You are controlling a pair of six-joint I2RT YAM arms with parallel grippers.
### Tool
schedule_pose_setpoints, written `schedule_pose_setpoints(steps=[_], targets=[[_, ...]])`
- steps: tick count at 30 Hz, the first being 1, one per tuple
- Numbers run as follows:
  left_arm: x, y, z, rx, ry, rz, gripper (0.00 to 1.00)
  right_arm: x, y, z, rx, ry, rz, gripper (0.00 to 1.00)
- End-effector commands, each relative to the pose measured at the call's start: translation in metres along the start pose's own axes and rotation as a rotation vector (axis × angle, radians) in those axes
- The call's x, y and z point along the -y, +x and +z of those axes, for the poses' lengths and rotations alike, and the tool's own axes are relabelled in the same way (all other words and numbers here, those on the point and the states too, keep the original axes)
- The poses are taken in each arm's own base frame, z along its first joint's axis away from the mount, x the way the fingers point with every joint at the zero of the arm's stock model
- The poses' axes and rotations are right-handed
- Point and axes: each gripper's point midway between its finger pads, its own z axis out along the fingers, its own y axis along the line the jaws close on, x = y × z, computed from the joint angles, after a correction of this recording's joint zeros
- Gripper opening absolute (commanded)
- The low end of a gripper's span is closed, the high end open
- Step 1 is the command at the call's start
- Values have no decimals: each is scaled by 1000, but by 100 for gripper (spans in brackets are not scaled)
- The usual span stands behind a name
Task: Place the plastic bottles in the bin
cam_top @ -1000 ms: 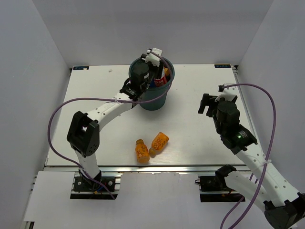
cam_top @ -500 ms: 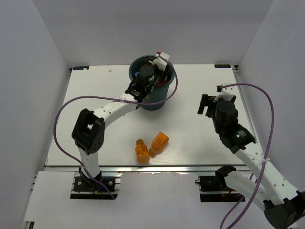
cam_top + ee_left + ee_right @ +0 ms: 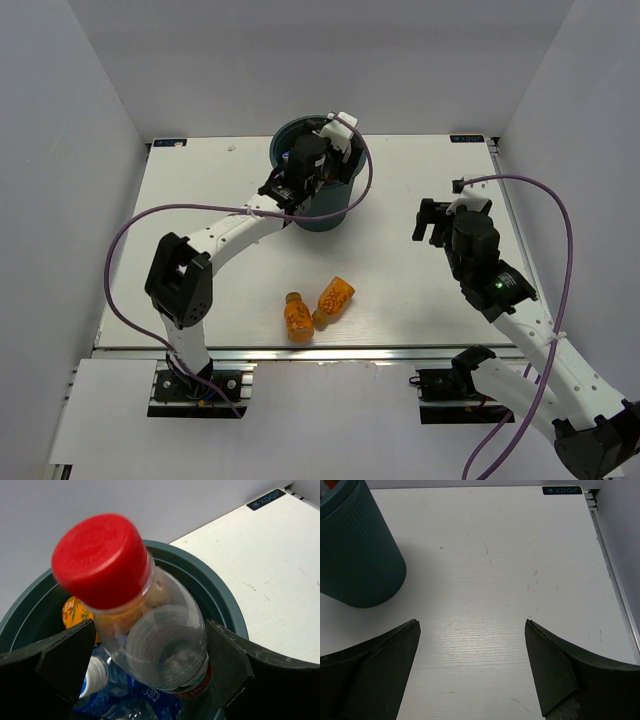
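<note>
The left gripper (image 3: 150, 625) is held over the mouth of the dark teal bin (image 3: 325, 214), which stands on the far middle part of the white table (image 3: 200, 200). In the left wrist view its jaws are spread wide apart. A clear plastic bottle (image 3: 157, 645) with a red cap (image 3: 100, 560) is seen upright between them. The bottle's sides are set close against both fingers (image 3: 65, 660), its lower end is sunk below the bin's rim, and its cap is tilted toward the camera. Inside the bin, an orange bottle (image 3: 75, 617) is seen at the far left wall, and a blue-labelled bottle (image 3: 127, 700) with a white cap is lying below the clear one.

Two small orange bottles are left on the table, near its front edge and well apart from the bin. One (image 3: 298, 316) is lying to the left and the other (image 3: 336, 295) just to its right, and they are touching at one end.

The right gripper (image 3: 471, 622) is held above bare table to the right of the bin. Its jaws are spread wide and nothing is between them. In the right wrist view the bin's ribbed wall is seen at the far left.
</note>
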Motion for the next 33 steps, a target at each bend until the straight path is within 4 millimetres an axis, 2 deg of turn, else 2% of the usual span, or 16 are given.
schedule_pose_setpoints(steps=[1,3,4,5,9,16,19,21,24,25,26,28,29,31,32,33], targets=[[-22,-31,-25,8,-55,-15,98,-7,-19,-3,52,-42,33,89],[-29,-61,-33,59,-63,-35,98,-10,-19,-3,50,-55,32,89],[-29,-65,-36,57,-57,-36,98,-12,-19,-3,49,-69,29,89],[-33,-80,-42,78,-60,-51,98,-13,-18,-3,46,-76,26,89],[-39,-108,-60,111,-54,-110,98,-26,-19,-4,38,-152,9,89],[-47,-120,-96,127,-60,-245,98,-46,-15,-6,18,-261,-2,89],[-59,-115,-112,102,-123,-299,98,-49,-16,-7,20,-277,1,89],[-71,-108,-125,93,-189,-360,98,-51,-17,-7,26,-287,3,89],[-88,-91,-160,80,-283,-472,98,-55,-17,-6,27,-307,10,90],[-89,-71,-167,41,-311,-491,98,-56,-16,-5,26,-312,14,89],[-100,-65,-190,39,-374,-576,98,-58,-14,-4,19,-315,15,89],[-104,-45,-210,19,-439,-727,98,-62,-8,-2,-5,-324,38,89],[-104,-14,-227,-46,-471,-742,98,-63,-5,-1,-14,-325,46,89],[-93,19,-239,-112,-471,-821,98,-64,1,2,-40,-321,73,89],[-85,45,-245,-170,-464,-825,98,-64,4,3,-51,-311,78,89],[-72,58,-248,-227,-417,-840,98,-62,6,5,-61,-297,99,89]])
